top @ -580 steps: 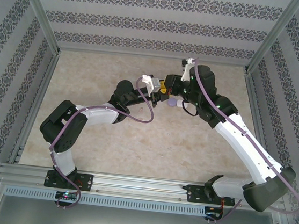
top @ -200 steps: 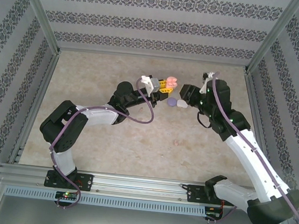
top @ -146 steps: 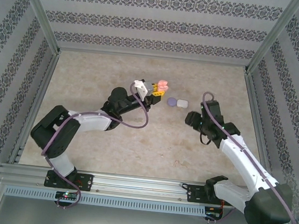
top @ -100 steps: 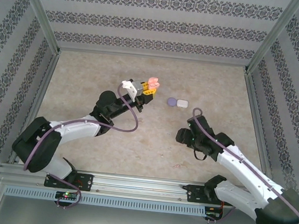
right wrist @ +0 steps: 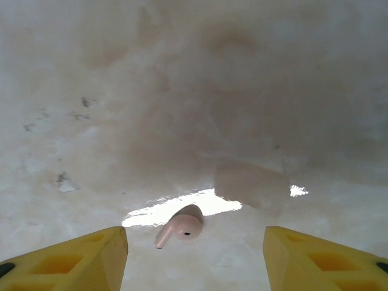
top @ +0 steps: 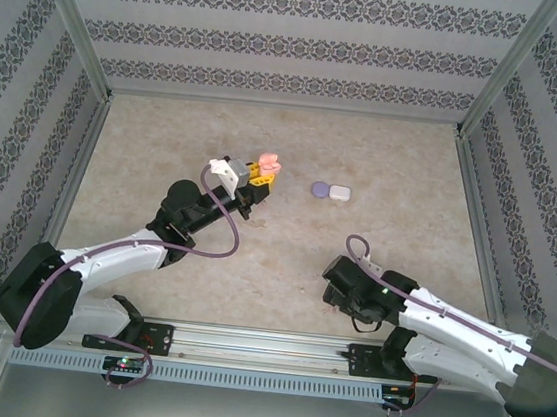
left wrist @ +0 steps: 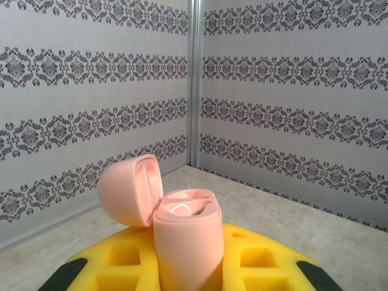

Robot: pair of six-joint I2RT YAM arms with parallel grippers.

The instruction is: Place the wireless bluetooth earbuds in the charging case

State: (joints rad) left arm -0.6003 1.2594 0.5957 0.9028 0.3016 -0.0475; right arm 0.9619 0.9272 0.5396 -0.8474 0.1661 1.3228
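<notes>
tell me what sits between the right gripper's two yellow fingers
In the right wrist view, a small pink stemmed plastic earbud lies on the pale stone-look table between the fingers of the open right gripper, touching neither.

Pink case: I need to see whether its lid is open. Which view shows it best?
Left wrist: the case stands close up, lid hinged open. The top view gives a pink blob at the tip of the left gripper. The right wrist camera faces an earbud on the table.
</notes>
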